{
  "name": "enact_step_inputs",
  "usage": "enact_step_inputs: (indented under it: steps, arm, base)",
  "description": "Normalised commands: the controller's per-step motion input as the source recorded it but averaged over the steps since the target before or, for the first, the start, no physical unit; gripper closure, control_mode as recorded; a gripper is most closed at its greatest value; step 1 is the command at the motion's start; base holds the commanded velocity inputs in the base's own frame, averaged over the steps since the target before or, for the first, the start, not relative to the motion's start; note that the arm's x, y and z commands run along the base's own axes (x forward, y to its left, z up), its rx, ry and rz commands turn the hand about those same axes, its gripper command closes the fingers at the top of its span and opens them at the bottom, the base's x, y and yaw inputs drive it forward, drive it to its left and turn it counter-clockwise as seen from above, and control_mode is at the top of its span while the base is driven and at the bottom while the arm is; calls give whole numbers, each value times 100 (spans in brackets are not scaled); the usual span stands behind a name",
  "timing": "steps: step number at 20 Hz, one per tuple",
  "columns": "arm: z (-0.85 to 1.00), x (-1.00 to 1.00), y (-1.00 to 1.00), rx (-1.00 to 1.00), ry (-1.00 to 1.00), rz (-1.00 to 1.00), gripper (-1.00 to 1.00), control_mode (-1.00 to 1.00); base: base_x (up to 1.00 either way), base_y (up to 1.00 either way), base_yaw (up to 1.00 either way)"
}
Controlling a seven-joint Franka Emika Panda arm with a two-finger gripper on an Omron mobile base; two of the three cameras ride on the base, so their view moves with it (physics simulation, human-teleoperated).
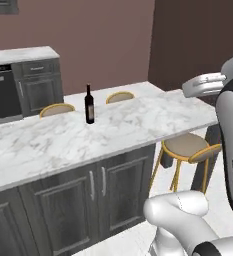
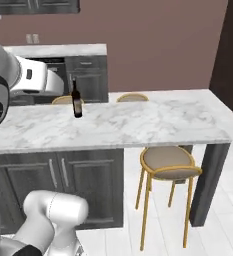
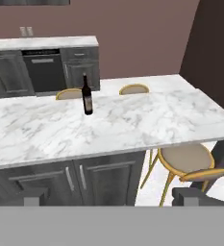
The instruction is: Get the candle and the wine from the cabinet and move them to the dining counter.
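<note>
The wine (image 1: 89, 104) stands upright near the counter's (image 1: 158, 117) far edge, bare marble all around; dark glass, label perhaps cream. Gripper (image 3: 111, 197) jaws wide, empty.

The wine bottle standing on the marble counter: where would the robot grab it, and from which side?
Probably around the wide body of the wine, pincer coming in level from the near counter edge. It stands upright and alone on the dining counter, and the neck is slim.
</note>
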Motion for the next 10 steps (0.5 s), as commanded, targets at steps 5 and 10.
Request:
enact_step_inputs:
  steps: [5, 10]
  arm:
    - [0, 0, 0, 0, 0, 0, -100, 100]
    - [0, 0, 0, 0, 0, 0, -100, 100]
  base:
    - [-58, -3, -85]
    - [-19, 0, -98]
